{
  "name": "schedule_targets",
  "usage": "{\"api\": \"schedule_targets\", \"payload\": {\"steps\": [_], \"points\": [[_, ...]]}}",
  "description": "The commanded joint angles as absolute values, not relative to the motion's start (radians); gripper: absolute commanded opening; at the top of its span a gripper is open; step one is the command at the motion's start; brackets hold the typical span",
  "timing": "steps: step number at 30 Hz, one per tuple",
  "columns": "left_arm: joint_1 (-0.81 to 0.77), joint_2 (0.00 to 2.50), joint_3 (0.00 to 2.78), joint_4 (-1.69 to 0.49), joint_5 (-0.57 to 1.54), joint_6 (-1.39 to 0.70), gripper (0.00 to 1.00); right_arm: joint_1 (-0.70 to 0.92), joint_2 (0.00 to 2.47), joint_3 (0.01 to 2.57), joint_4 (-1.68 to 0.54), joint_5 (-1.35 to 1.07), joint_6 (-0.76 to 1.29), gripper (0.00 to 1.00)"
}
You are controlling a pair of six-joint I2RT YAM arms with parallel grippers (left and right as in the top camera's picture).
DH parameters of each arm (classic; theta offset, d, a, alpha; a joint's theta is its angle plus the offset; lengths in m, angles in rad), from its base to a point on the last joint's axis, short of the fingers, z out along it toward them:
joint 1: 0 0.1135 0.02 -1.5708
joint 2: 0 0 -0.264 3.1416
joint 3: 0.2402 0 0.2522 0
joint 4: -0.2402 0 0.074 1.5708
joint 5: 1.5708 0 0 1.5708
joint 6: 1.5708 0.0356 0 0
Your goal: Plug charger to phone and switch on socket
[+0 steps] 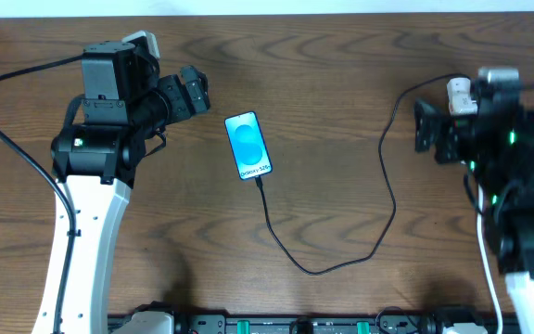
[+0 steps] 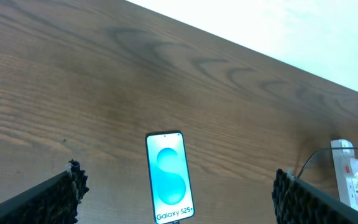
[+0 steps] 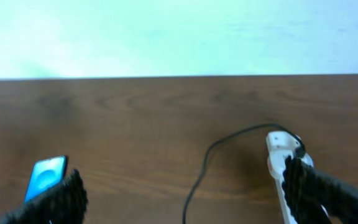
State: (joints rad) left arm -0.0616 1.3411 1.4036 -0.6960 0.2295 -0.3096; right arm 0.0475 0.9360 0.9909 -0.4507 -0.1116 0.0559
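The phone [image 1: 248,146] lies face up in the middle of the table, its blue screen lit. It also shows in the left wrist view [image 2: 169,177] and at the left of the right wrist view [image 3: 45,174]. The charger cable [image 1: 323,269] meets the phone's bottom edge, loops toward the front, then rises to the socket [image 1: 461,96] at the right. The socket also shows in the left wrist view [image 2: 347,177] and the right wrist view [image 3: 278,149]. My left gripper [image 1: 196,96] [image 2: 179,186] is open and empty, left of the phone. My right gripper [image 1: 422,125] [image 3: 185,190] is open and empty, over the socket, which it partly hides.
The wooden table [image 1: 341,56] ends at a pale wall along the far edge [image 3: 179,78]. The thick black robot cable [image 1: 7,139] runs at the far left. Both arm bases stand at the front corners.
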Motion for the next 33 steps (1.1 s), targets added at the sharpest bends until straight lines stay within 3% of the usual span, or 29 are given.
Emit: {"api": "schedule_targets", "payload": {"steps": [1,17,33], "points": [[-0.057,1.332,1.412,-0.696,0.216,-0.300,0.98,0.027,0.812,0.833,-0.382,-0.103,0.043,0.99],[-0.057,1.332,1.412,-0.696,0.216,-0.300,0.98,0.005,0.242,0.185,-0.035,-0.096,0.052,0.99],[-0.057,1.332,1.412,-0.696,0.216,-0.300,0.97,0.007,0.004,0.006,-0.067,-0.096,0.056,0.99]]}}
